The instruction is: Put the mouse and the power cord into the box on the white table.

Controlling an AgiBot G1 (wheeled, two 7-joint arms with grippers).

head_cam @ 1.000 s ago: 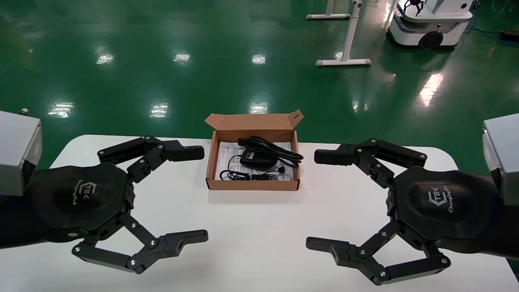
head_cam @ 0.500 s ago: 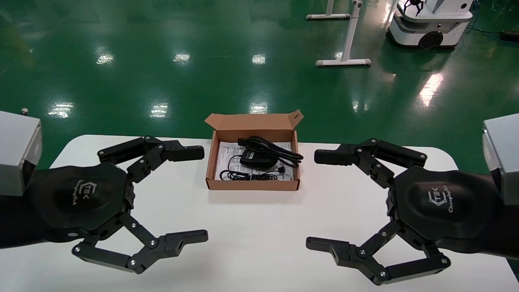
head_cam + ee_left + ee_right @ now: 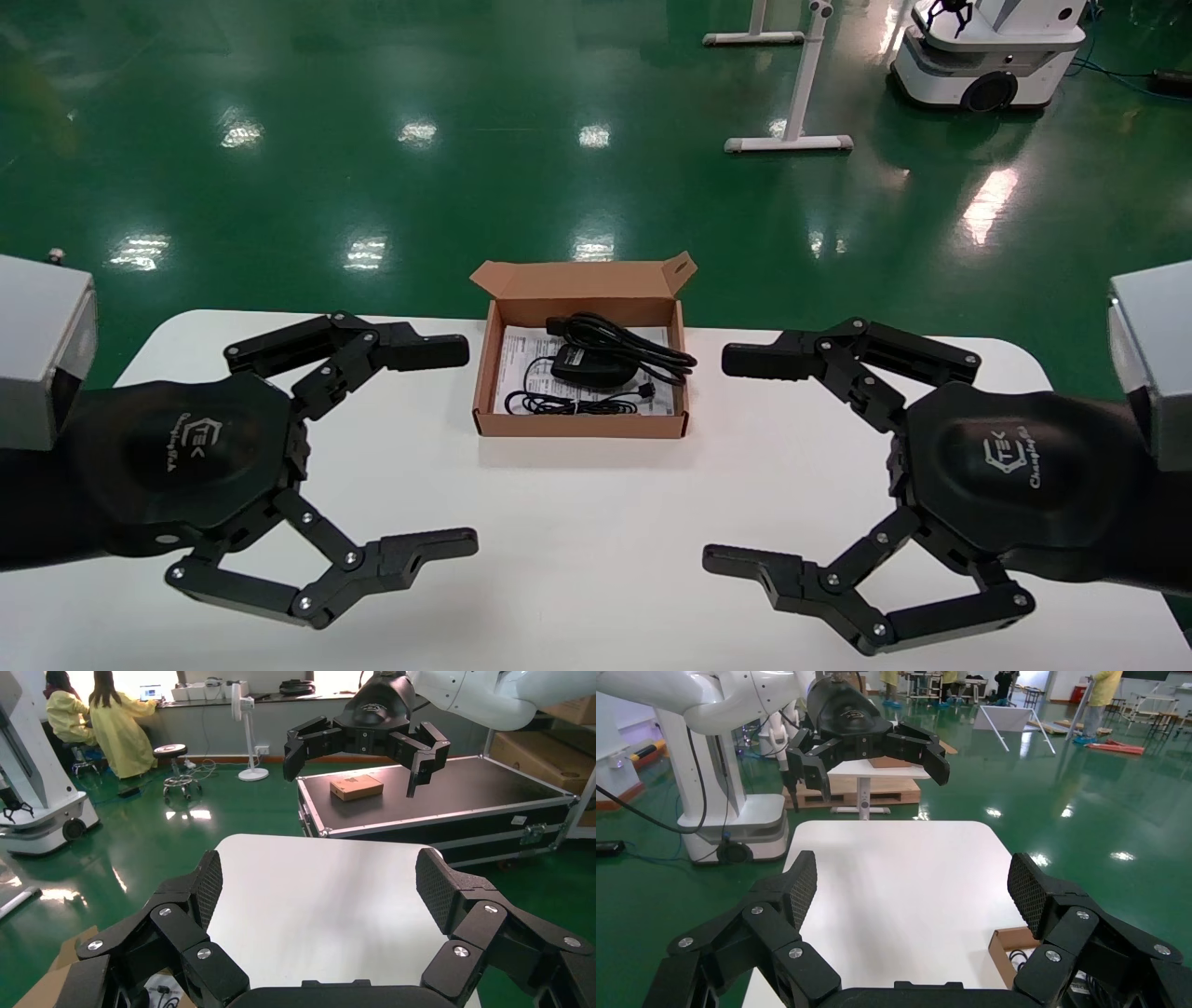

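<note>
Both pincers, left (image 3: 452,445) and right (image 3: 736,460), wide and empty; mouse (image 3: 592,366) light, slick; power cord (image 3: 622,343) floppy, best pinched mid-bundle.

One box (image 3: 579,424), mouse (image 3: 593,366), power cord (image 3: 626,343)

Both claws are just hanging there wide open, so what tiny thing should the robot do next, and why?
Probably nothing more than keep both arms back. The mouse and the power cord already lie inside the box, and the left gripper and right gripper hang open and empty at its sides.
</note>
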